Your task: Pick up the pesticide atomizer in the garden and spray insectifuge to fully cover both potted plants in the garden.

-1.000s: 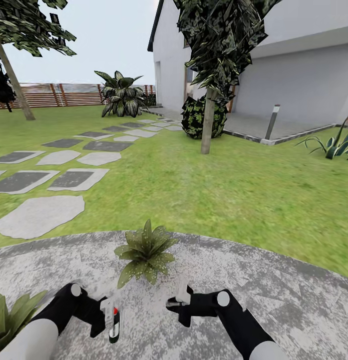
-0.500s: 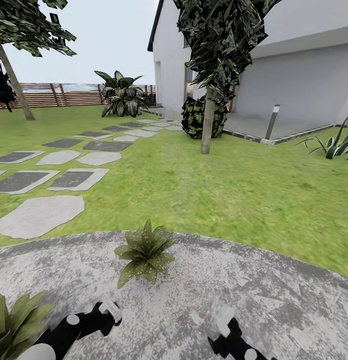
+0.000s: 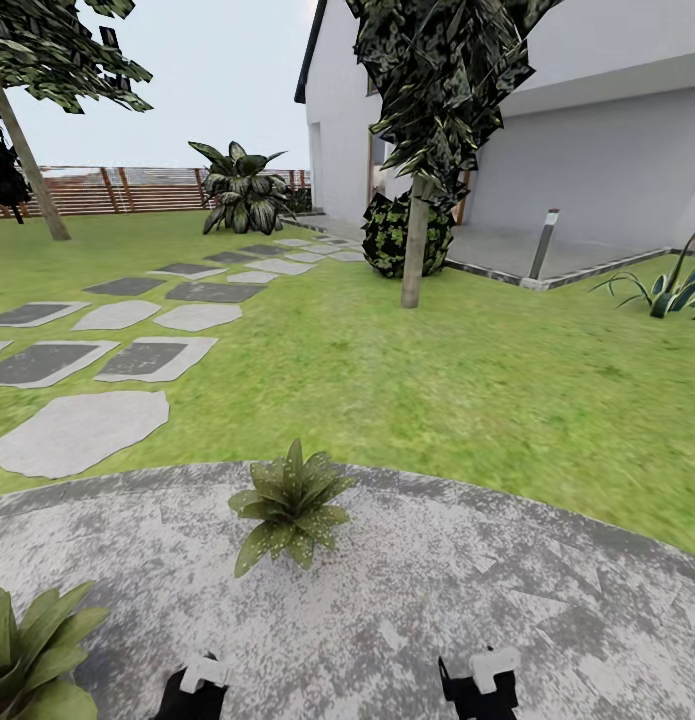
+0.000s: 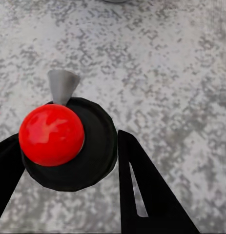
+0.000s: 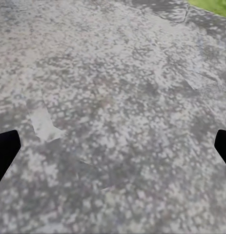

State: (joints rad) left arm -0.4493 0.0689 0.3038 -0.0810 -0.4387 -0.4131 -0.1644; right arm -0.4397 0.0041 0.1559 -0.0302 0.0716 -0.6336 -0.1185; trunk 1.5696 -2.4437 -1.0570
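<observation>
Atomizer (image 4: pixel 69 141) sits clamped between your left end effector's (image 4: pixel 69 165) 2 fingers, seen top-down with its red cap and grey nozzle above the patio (image 4: pixel 166 58), held ready to spray. Your right end effector (image 5: pixel 113 151) hangs spread and empty. 1 potted plant (image 3: pixel 287 503) stands ahead, another (image 3: pixel 32 640) near your left.

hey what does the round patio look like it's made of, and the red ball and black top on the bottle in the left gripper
The patio looks like rough speckled grey stone or concrete, matte and mottled. The red ball looks like glossy plastic: it carries soft highlights. The black top beneath it looks like smooth, duller plastic. Being rendered, none is certain.
</observation>
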